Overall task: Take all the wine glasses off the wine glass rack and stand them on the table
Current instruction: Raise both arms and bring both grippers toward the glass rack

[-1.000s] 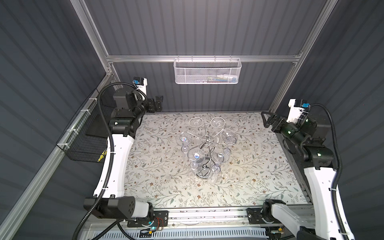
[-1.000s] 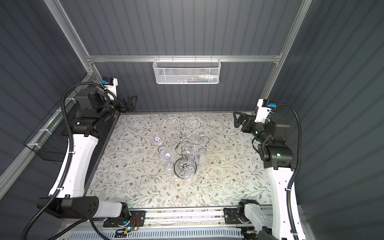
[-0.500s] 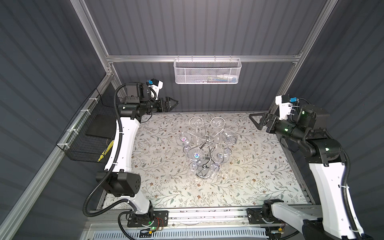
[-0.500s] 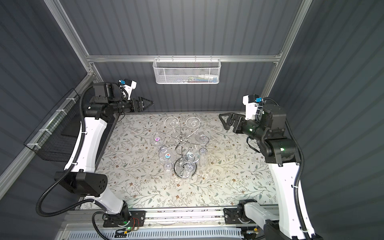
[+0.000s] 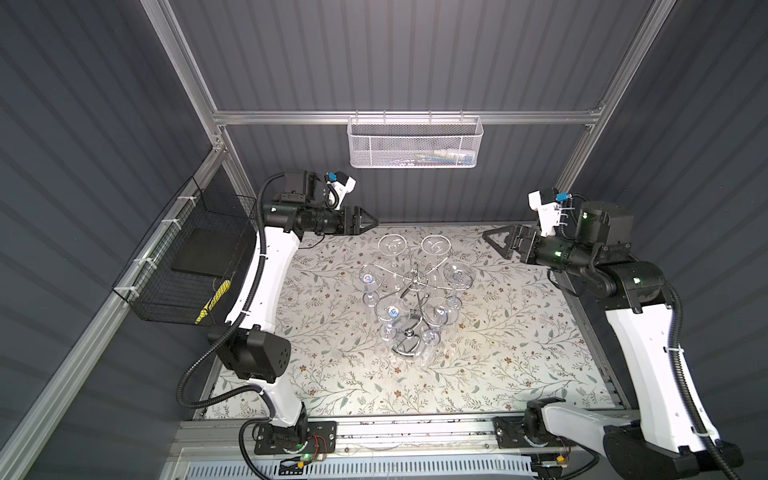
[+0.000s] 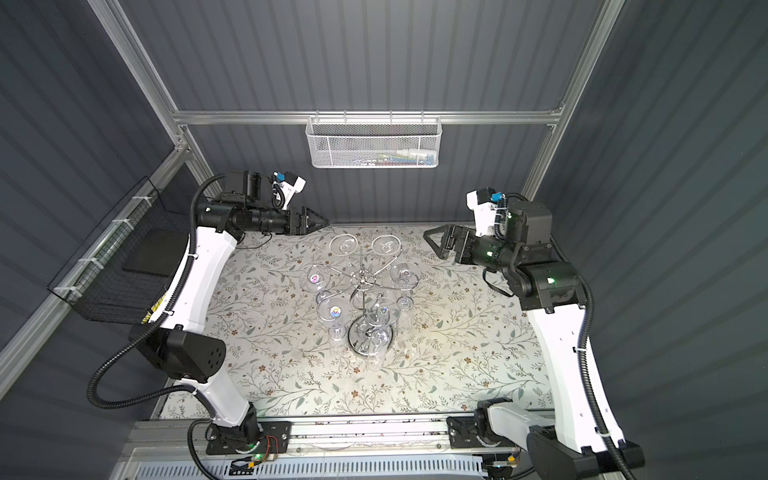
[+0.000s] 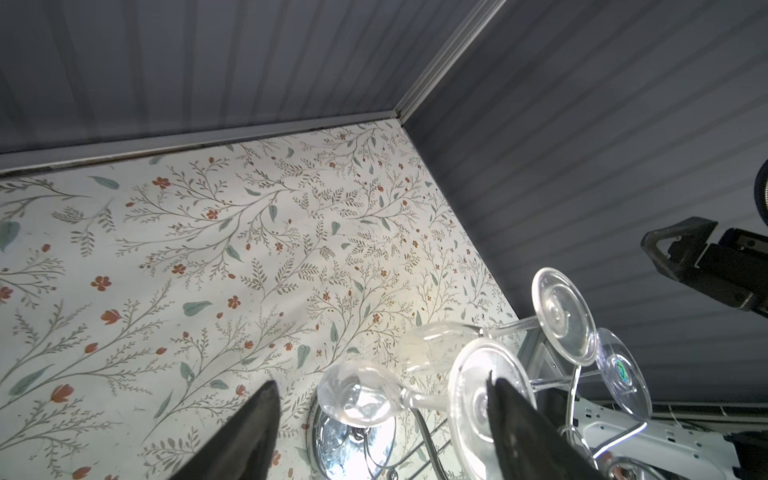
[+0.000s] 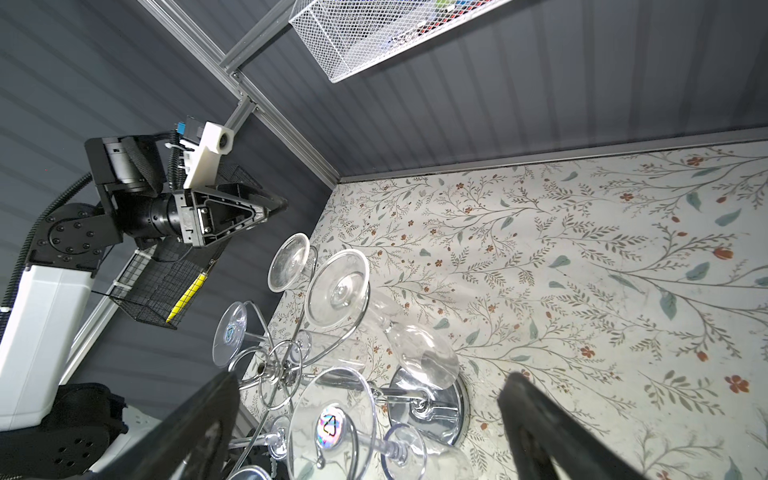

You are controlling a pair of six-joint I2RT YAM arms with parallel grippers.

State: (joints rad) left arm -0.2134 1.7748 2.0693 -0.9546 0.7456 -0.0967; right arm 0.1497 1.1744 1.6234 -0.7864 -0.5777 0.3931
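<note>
- The left end effector (image 5: 371, 222) hangs at the far left with its jaws partly open. It holds nothing and touches nothing.
- The right end effector (image 5: 491, 240) hangs at the far right, jaws spread wide and empty, well clear of the glassware.
- The nearest wine glass (image 5: 392, 245) hangs bowl-down, near the left end effector but apart from it.
- The wine glass rack (image 5: 412, 283) stands in the middle of the worktop (image 5: 316, 374), with a glass on each of its six curled arms.
- This looks like the approach. It probably goes best by coming in level at the stem just under the foot and closing gently.
- Then draw the foot outward along its arm past the spiral before pulling away.
- The rack looks light enough to tip or swing, so the neighbouring glasses may knock together. Steadying its base with the free arm seems wise.
</note>
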